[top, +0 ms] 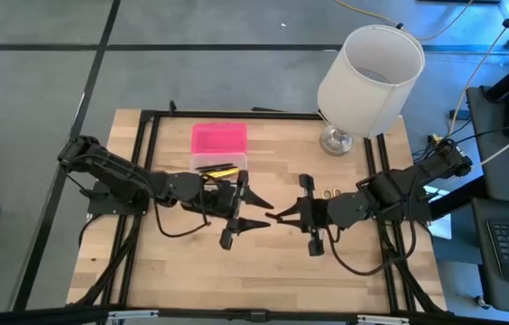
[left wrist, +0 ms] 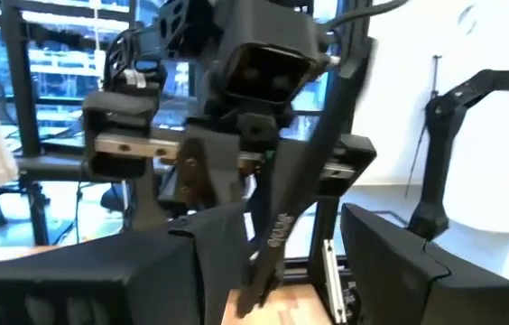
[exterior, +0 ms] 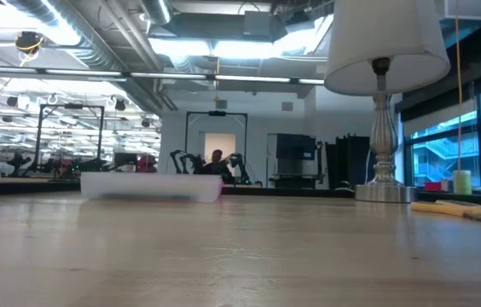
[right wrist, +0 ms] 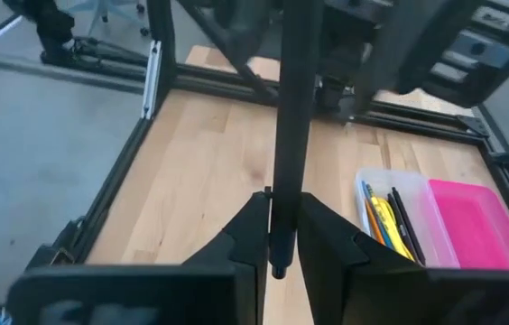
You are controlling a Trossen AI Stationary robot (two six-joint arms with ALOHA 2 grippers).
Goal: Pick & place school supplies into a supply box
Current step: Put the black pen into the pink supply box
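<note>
Supply box (top: 219,147) sits on the wooden table (top: 263,262), toward the far edge, left of centre in the high view. Its pink lid (top: 219,137) is laid open on the far side; the clear base (top: 219,165) at the near end is exposed. Pens and pencils (top: 217,168) lie inside the base, yellow and dark ones side by side. The right wrist view shows the same: yellow, blue and black shafts (right wrist: 388,217) in the clear tray next to the pink lid (right wrist: 480,224).

A black pen (right wrist: 289,135) is out of the box, pinched between the right gripper's (right wrist: 278,236) fingers, which press on it from both sides. The pen stands out from the fingers toward the left arm. In the left wrist view the same dark pen (left wrist: 291,208) runs at a slant in front of the right arm's wrist.

Left gripper (top: 251,208) is just near of the box's open end, fingers spread apart, facing the right gripper (top: 283,215) at table centre. The two sets of fingertips are close together; whether the left fingers touch the pen I cannot tell.

Yellow-handled scissors (top: 328,192) lie on the table just beyond the right arm; the low view shows a yellow item (exterior: 447,207) flat on the table at right.

White lamp (top: 369,77) stands at the far right corner of the table.
</note>
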